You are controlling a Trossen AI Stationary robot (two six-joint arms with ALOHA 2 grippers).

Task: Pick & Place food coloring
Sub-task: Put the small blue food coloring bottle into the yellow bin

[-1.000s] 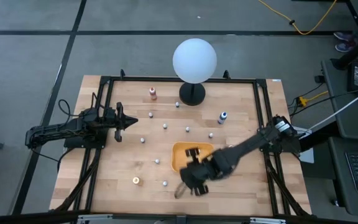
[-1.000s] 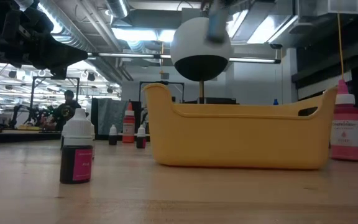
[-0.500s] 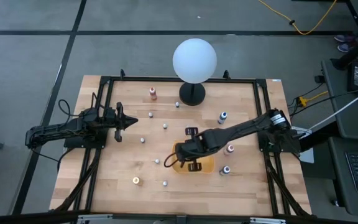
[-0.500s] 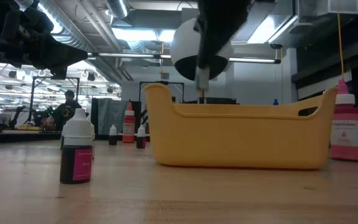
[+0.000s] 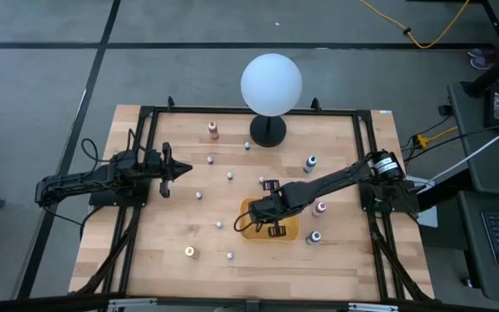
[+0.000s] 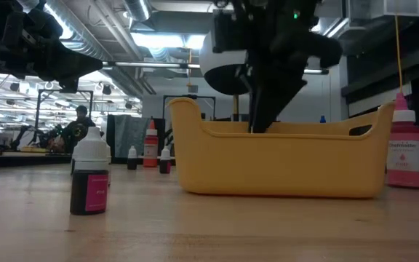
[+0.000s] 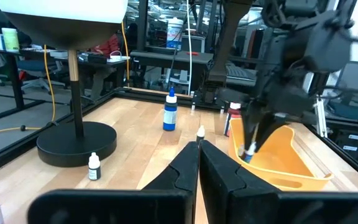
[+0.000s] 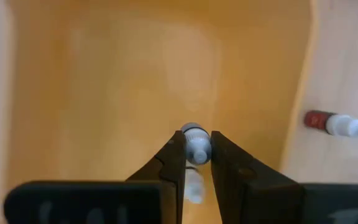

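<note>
Yellow plastic walls of the bin (image 5: pixel 293 230) surround the right gripper (image 8: pixel 192 155), whose fingers are pinched on a tiny food coloring bottle (image 8: pixel 196 148) by its pale cap end, held just above the bin floor. The bottle looks light and rigid, with smooth sides that could slip; the narrow cap and neck seem the surest place to grip, and little squeeze should be needed. Other bottles stand scattered about the wooden table (image 5: pixel 163 251): an orange-red one (image 5: pixel 213 131) near the globe lamp (image 5: pixel 271 85), a blue one (image 5: pixel 309 163) further right, a pink one (image 5: pixel 320 207) and another blue one (image 5: pixel 315 236) just beside the bin.

The left gripper (image 7: pixel 199 163) waits at the table's left side, fingers pressed together and holding nothing.

Only the right wrist view shows the held bottle clearly, plus a red bottle (image 8: pixel 335 123) standing upright outside the bin wall. The high view hides that grasp beneath the arm. The low view alone shows a purple-labelled bottle (image 6: pixel 90 179) standing close to the camera.
</note>
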